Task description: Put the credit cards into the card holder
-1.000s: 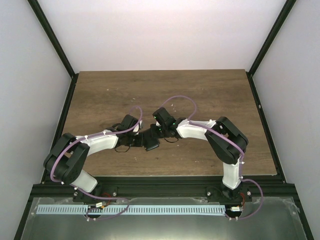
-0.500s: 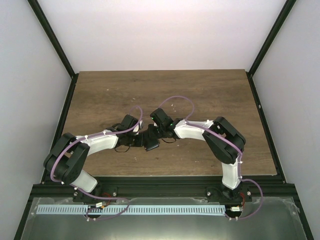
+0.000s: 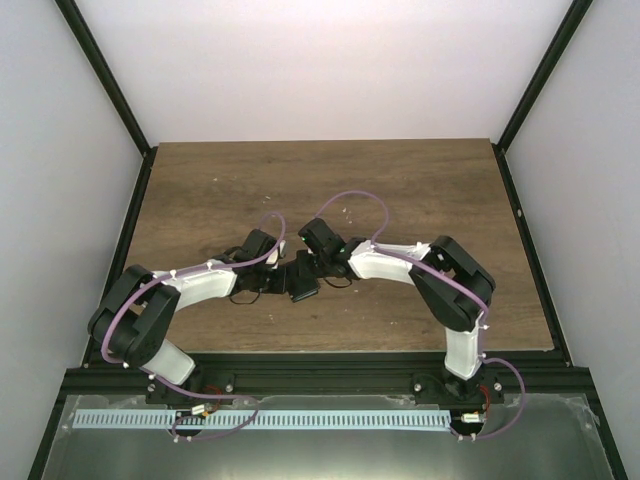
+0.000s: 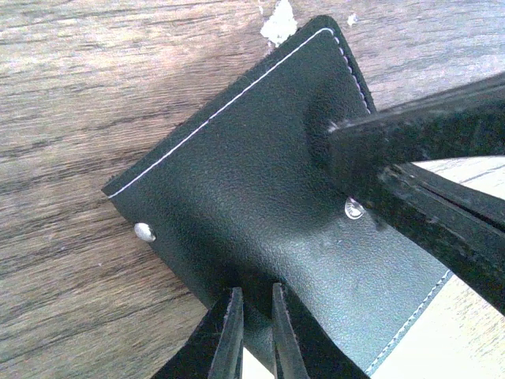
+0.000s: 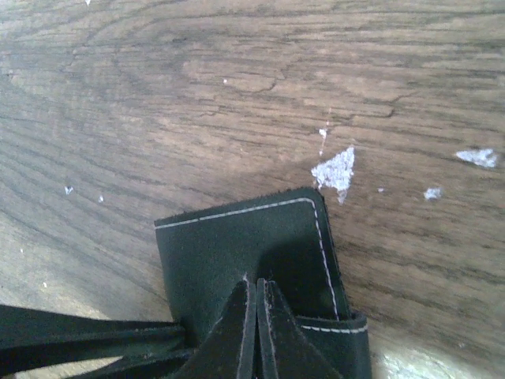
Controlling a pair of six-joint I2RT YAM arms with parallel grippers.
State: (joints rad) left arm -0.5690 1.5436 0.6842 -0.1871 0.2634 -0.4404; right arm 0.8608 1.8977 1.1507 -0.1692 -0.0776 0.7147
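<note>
The card holder (image 3: 303, 288) is a flat black wallet with white stitching, lying on the wood table between both arms. In the left wrist view the card holder (image 4: 252, 174) shows two metal snaps. My left gripper (image 4: 256, 296) is shut on its near edge. My right gripper (image 5: 258, 283) is shut on a layer of the card holder (image 5: 229, 245) near its stitched corner. The right fingers (image 4: 426, 174) reach in from the right in the left wrist view. In the top view the left gripper (image 3: 285, 275) and right gripper (image 3: 308, 272) meet at the holder. No credit cards show.
White flecks lie on the wood by the holder's far corner (image 5: 335, 167), and they show in the left wrist view (image 4: 278, 22). Black frame rails (image 3: 140, 200) border the table. The left fingers (image 5: 87, 335) cross the lower left of the right wrist view.
The right arm's wrist has shifted slightly left toward the left gripper. The card holder has stayed at the same spot between the grippers.
</note>
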